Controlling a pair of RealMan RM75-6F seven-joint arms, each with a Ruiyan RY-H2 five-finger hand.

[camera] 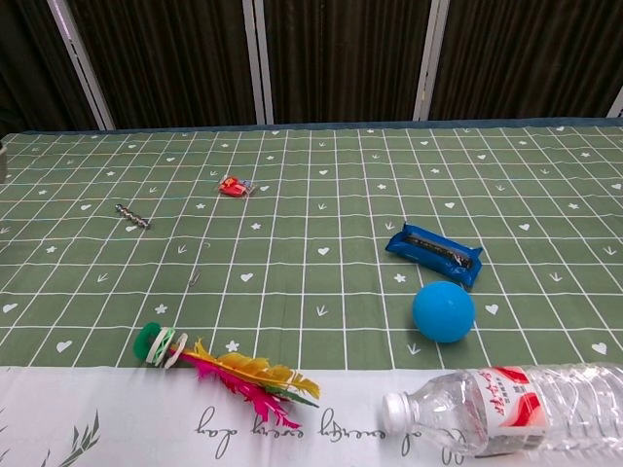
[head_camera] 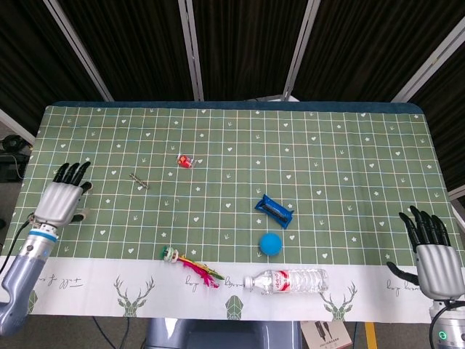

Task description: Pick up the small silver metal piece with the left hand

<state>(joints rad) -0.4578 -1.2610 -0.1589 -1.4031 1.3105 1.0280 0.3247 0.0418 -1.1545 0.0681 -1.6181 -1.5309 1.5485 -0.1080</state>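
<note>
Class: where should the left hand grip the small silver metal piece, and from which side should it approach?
Pinch the small silver metal piece across its middle, coming from above. It is thin and lies flat on the cloth, diagonally, so only its long sides offer purchase. The left hand is moving toward it.

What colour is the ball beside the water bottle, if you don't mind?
The ball is plain blue, clearest in the chest view.

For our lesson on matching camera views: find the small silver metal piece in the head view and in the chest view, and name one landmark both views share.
Head view: the small silver metal piece lies on the green cloth left of centre, ahead and right of the left hand.
Chest view: the piece lies far left, mid-height.
Shared landmark: the small red item, to its right and slightly farther back.
</note>
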